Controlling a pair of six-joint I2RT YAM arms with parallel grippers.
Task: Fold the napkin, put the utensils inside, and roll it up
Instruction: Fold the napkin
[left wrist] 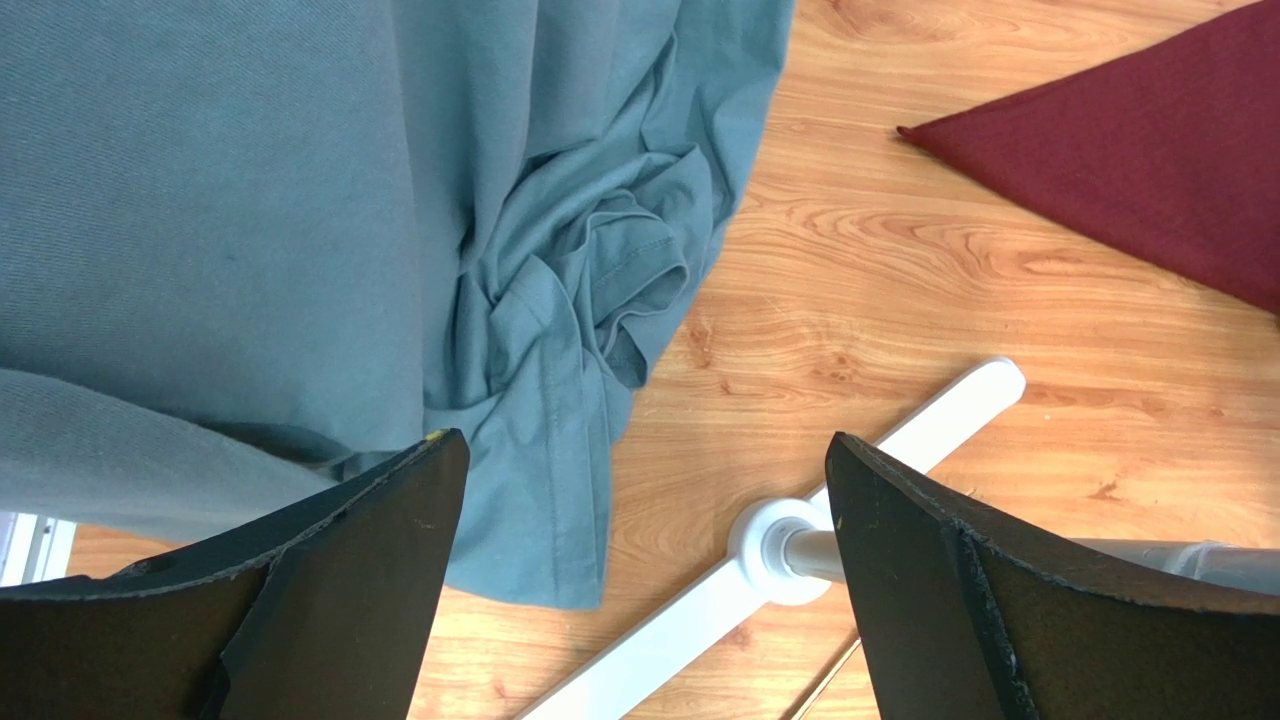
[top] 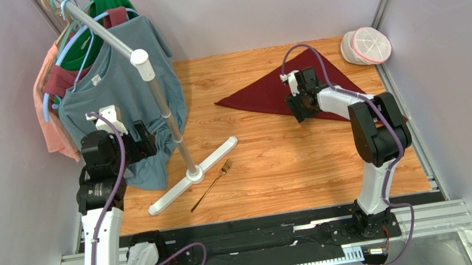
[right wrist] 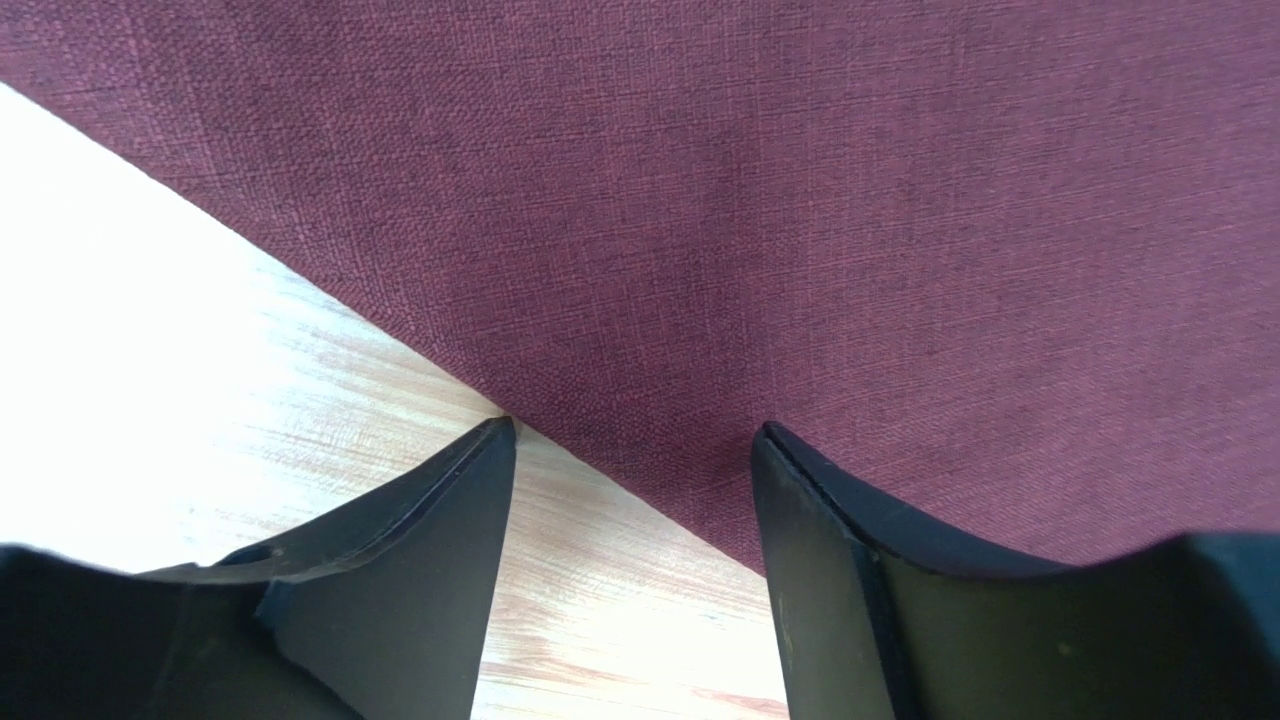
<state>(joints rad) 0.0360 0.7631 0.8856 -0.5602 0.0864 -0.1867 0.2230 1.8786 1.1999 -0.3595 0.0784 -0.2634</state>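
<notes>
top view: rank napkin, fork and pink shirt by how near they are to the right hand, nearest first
1. napkin: directly under the right hand, on the right side.
2. fork: near the middle, to the left of the hand and closer to the arm bases.
3. pink shirt: hanging at the far left.

My left arm [top: 99, 218] raised and bent at the elbow, wrist turned rightward, left gripper [left wrist: 643, 450] high, jaws spread wide, my right arm [top: 373, 146] folded forward, right gripper [right wrist: 634, 435] pointing down, jaws parted with a narrower gap
</notes>
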